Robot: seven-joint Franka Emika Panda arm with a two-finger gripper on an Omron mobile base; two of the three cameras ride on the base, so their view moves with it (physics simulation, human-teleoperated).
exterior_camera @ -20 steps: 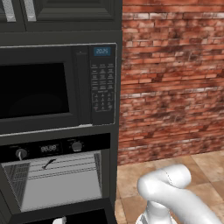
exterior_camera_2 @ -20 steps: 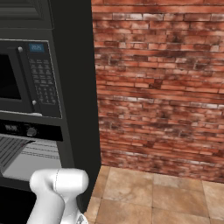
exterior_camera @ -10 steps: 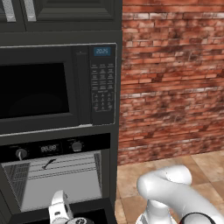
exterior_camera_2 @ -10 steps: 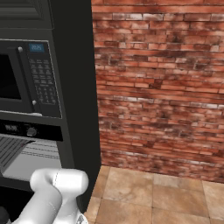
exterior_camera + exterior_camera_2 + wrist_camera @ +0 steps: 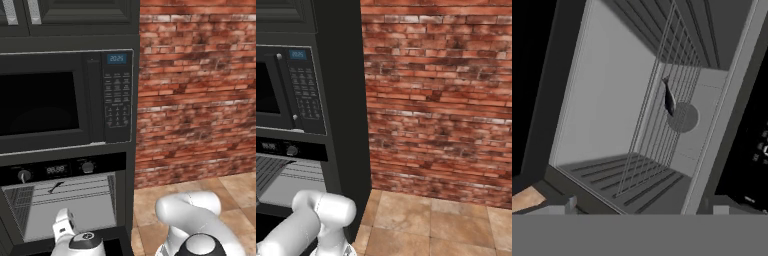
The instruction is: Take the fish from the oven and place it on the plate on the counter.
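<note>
The black oven (image 5: pixel 65 169) stands open, its grey cavity and wire rack (image 5: pixel 657 130) facing me. A small dark fish (image 5: pixel 668 98) lies on the rack deep inside, and it shows as a thin sliver (image 5: pixel 56 187) in the left base view. My gripper (image 5: pixel 638 206) is open and holds nothing. It hangs just outside the cavity's front edge, pointing in, well short of the fish. The hand (image 5: pixel 64 229) sits low in front of the oven mouth. The plate and the counter are out of view.
A black microwave (image 5: pixel 50 100) with a keypad sits directly above the oven. To the right are a red brick wall (image 5: pixel 200 90) and tan floor tiles (image 5: pixel 426 220). The oven's side walls (image 5: pixel 602 100) and frame hem the opening in.
My hand has risen into the left base view in front of the oven cavity. The arm's elbow has shifted slightly. The fish has not moved.
</note>
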